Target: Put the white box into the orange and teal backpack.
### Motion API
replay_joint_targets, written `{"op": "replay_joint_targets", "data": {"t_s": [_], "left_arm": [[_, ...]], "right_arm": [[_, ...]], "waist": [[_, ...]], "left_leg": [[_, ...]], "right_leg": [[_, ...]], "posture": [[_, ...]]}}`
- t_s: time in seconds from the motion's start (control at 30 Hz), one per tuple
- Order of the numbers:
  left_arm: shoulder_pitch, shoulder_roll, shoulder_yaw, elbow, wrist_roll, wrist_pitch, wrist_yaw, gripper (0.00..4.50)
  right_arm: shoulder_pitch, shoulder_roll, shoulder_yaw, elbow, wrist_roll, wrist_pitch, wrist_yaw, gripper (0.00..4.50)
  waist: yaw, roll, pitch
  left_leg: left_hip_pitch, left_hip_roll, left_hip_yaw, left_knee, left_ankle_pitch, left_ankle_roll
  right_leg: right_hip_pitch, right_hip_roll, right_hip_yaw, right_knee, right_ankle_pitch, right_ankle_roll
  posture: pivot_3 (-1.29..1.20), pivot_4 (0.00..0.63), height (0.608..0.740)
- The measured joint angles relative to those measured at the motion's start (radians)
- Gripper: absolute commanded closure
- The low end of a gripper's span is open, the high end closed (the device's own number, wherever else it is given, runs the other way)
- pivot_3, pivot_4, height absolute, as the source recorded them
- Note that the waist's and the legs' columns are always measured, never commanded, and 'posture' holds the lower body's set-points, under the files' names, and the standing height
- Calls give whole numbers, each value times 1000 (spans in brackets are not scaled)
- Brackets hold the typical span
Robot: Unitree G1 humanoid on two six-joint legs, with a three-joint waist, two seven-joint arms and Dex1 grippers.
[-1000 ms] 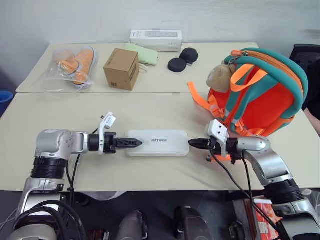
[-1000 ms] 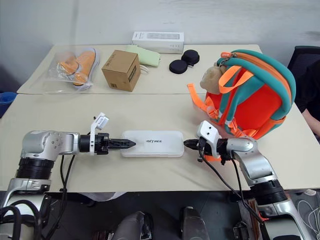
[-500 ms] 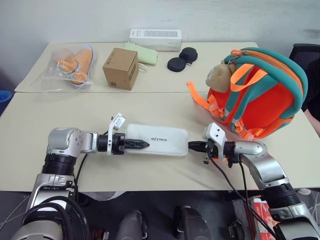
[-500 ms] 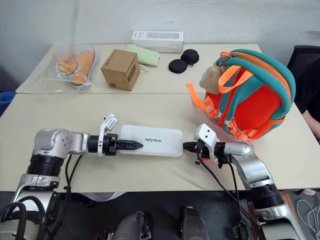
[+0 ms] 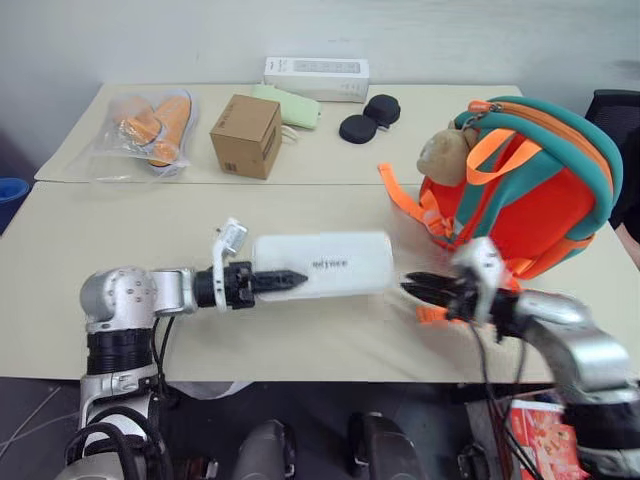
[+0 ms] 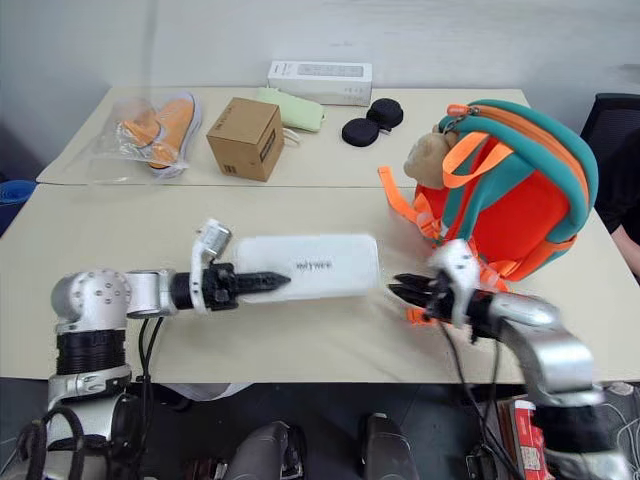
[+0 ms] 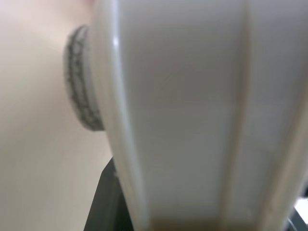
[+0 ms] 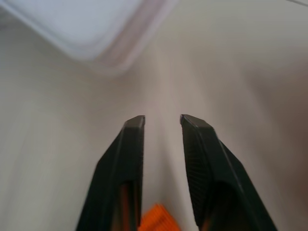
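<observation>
The left arm extends level across the near table toward the right. The left gripper (image 5: 285,281) grasps the left end of the white box (image 5: 325,264), holding it raised clear of the table (image 5: 120,235) with its lettered face tilted toward the camera. Just right of the box, the right gripper (image 5: 418,288) points left toward it without touching; its fingers (image 8: 131,159) stand parted, holding nothing. The orange and teal backpack (image 5: 530,190) stands upright behind the right forearm, at the table's right side.
</observation>
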Motion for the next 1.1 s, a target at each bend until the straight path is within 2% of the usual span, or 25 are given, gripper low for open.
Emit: {"op": "replay_joint_targets", "data": {"t_s": [0.13,0.2,0.27,0.37,0.47,0.6,0.7,0.8,0.97,1.1], "left_arm": [[-2,-64,200,-79,-50,31,118,3143],[-2,-73,267,-97,-82,35,161,3143],[-3,-62,328,-130,-111,38,193,3143],[-7,-10,353,-163,-121,39,241,3143],[-24,17,361,-160,-122,29,275,3143],[-65,64,354,-149,-125,-13,285,3143],[-99,82,340,-144,-126,-53,299,3143],[-81,96,311,-143,-125,-86,303,3143],[-67,115,292,-112,-117,-160,333,3143],[-67,162,251,-109,-109,-222,324,3143]], "right_arm": [[53,-70,-251,-38,167,156,-30,1276],[46,-102,-326,-35,223,211,-48,637],[0,-106,-348,-13,263,244,-76,28],[-163,-31,-286,54,254,232,-175,28],[-261,43,-185,146,206,210,-252,28],[-435,176,-164,335,223,188,-288,28],[-577,238,-138,515,147,71,-360,28],[-608,241,-129,601,100,-6,-363,609],[-569,232,-130,584,143,16,-266,2356],[-563,170,-102,500,187,76,-158,3631]], "waist": [[-1,-1,1],[-2,-2,1],[-6,-6,3],[-23,-8,4],[-24,-8,4],[-25,-10,5],[-27,-10,5],[-24,-10,5],[-25,-10,5],[-28,-10,5]], "left_leg": [[1,0,0,-1,0,0],[1,0,0,-2,0,-1],[2,1,0,-2,1,-2],[2,1,0,-2,2,-4],[1,1,0,-4,2,-4],[-1,0,1,-3,3,-4],[0,0,2,-3,3,-4],[-1,1,1,-4,3,-4],[-2,1,2,-4,3,-4],[-1,1,2,-4,3,-4]], "right_leg": [[1,0,0,0,0,0],[1,1,0,0,0,0],[1,2,0,0,0,0],[1,1,0,0,0,0],[-1,2,0,0,0,0],[-3,2,0,1,0,0],[-2,1,1,1,0,0],[-3,2,0,3,0,0],[-3,2,1,3,0,0],[-3,2,1,3,0,0]], "posture": [[0,150,740],[0,150,740],[0,150,740],[0,150,740],[0,150,740],[0,150,740],[0,150,740],[0,150,740],[0,150,740],[0,150,740]]}}
